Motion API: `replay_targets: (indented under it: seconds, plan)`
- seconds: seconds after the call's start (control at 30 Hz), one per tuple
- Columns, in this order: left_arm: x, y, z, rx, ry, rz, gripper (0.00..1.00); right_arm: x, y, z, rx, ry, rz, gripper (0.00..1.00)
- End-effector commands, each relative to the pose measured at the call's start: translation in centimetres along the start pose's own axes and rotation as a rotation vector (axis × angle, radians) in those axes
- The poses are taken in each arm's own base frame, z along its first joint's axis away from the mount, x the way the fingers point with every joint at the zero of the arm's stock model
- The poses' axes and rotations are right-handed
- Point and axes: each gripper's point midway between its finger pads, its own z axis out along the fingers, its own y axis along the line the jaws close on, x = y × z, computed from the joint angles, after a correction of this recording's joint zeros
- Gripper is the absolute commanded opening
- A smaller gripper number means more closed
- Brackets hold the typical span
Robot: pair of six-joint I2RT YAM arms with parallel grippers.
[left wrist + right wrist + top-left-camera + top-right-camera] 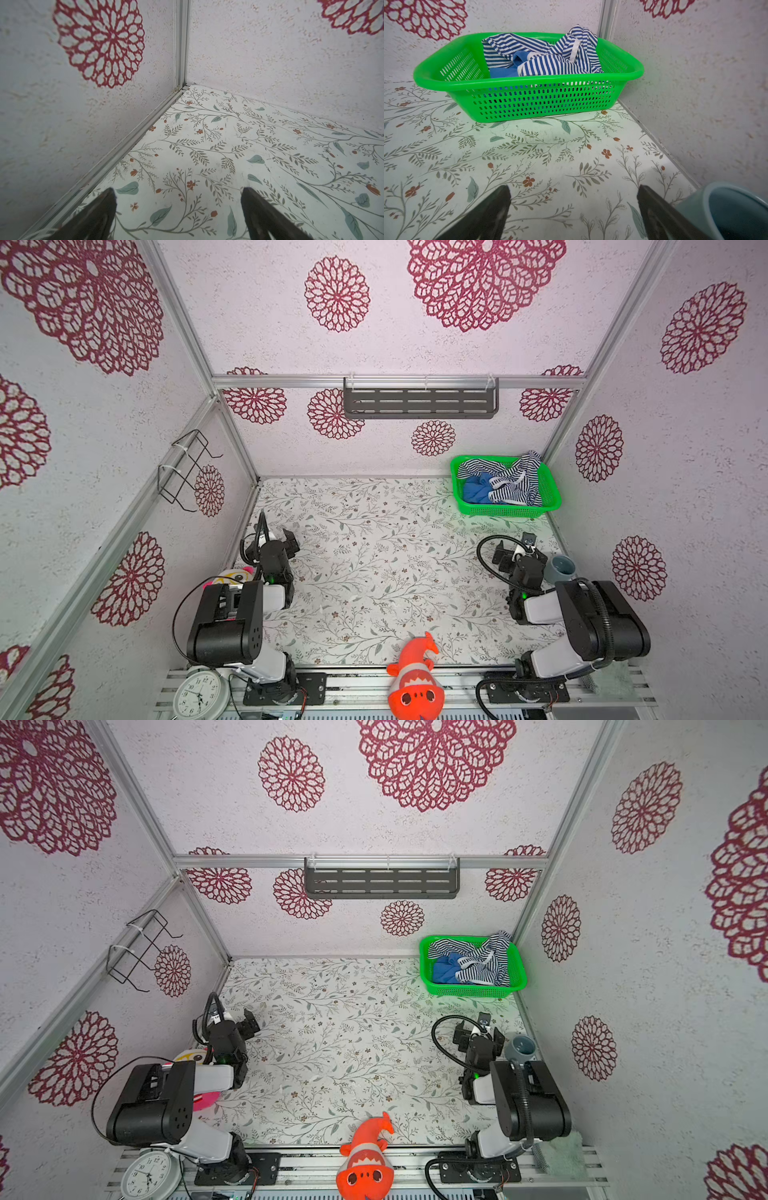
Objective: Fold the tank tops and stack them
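The left gripper and right gripper are wide open, holding nothing. Ahead of the right fingers, apart, a basket holds the striped tank top and the blue tank top.

striped tank top 1 | blue tank top 1 | green basket 1 | grey-blue cup 1 | clownfish plush 1 | clock 1
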Motion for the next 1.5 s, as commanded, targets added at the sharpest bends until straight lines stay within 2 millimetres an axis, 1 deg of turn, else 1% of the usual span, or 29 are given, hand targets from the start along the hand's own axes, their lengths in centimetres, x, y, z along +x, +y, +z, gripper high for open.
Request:
replay_targets:
  seconds: [0.0, 0.97, 1.0, 1.03, 1.07, 1.1, 1.17, 1.23, 1.3, 1.33, 1.4, 1.47]
  plan:
    - [-0.6, -0.2, -0.1, 0.006, -0.025, 0.006, 0.97, -1.5, 0.2, 0.1, -0.005, -0.051, 0.032, 0.99]
    - [-0.6, -0.2, 0.0, 0.013, -0.022, 0.005, 0.97, -1.5, 0.3, 0.2, -0.011, -0.048, 0.039, 0.99]
    - [-1.1, -0.4, -0.1, 0.027, -0.035, 0.015, 0.98, -1.7, 0.0, 0.1, 0.003, -0.057, 0.042, 0.99]
    - [-1.5, -0.9, -0.3, 0.041, -0.008, 0.031, 0.98, -2.0, -0.1, 0.2, 0.015, -0.035, 0.046, 0.99]
    - [-2.4, -1.1, -0.5, 0.045, 0.015, 0.044, 0.99, -2.8, -0.2, 0.3, 0.019, -0.029, 0.038, 0.99]
    - [-3.7, -1.0, -0.7, 0.024, 0.041, 0.046, 0.99, -3.8, 0.0, 0.4, 0.015, -0.009, 0.027, 0.99]
    - [-6.8, -1.1, -1.4, 0.010, 0.031, 0.061, 0.98, -6.0, -0.1, 0.1, 0.017, 0.005, 0.030, 0.99]
    - [-9.5, -1.5, -2.4, 0.005, 0.025, 0.067, 0.98, -8.7, 0.0, -0.5, 0.009, 0.000, 0.048, 0.99]
    - [-11.2, -2.0, -3.2, 0.010, 0.044, 0.045, 0.98, -10.6, -0.9, -1.0, 0.055, 0.021, 0.091, 0.99]
    - [-11.8, -2.2, -3.6, 0.013, 0.062, 0.023, 0.98, -11.4, -1.4, -1.2, 0.084, 0.039, 0.108, 0.99]
    - [-12.2, -2.7, -4.0, 0.024, 0.103, -0.015, 0.98, -12.2, -2.1, -0.9, 0.128, 0.101, 0.108, 0.99]
    - [-12.0, -3.4, -4.2, 0.048, 0.159, -0.053, 0.99, -12.7, -2.1, 0.1, 0.135, 0.187, 0.085, 0.99]
